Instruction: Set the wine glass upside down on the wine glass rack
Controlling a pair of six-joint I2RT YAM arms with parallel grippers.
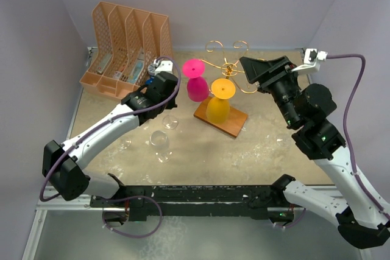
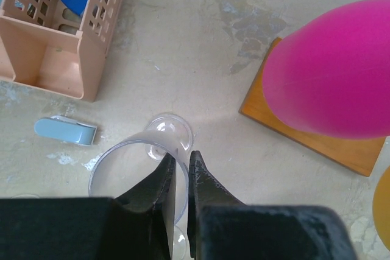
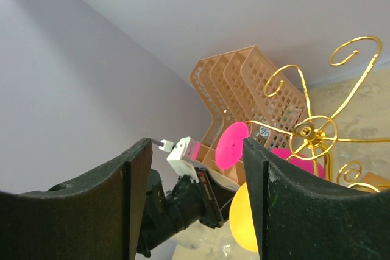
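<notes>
The left end effector (image 2: 181, 158) is squeezed shut on the rim of the clear wine glass (image 2: 125, 150). The right end effector (image 3: 196, 144) has its fingers wide apart, up beside the gold wine glass rack (image 3: 314, 132).

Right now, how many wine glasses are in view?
4. A pink glass and an orange glass are upside down on the rack; a clear glass is in the left gripper; a second clear glass sits nearer the bases. Others may be hidden.
</notes>
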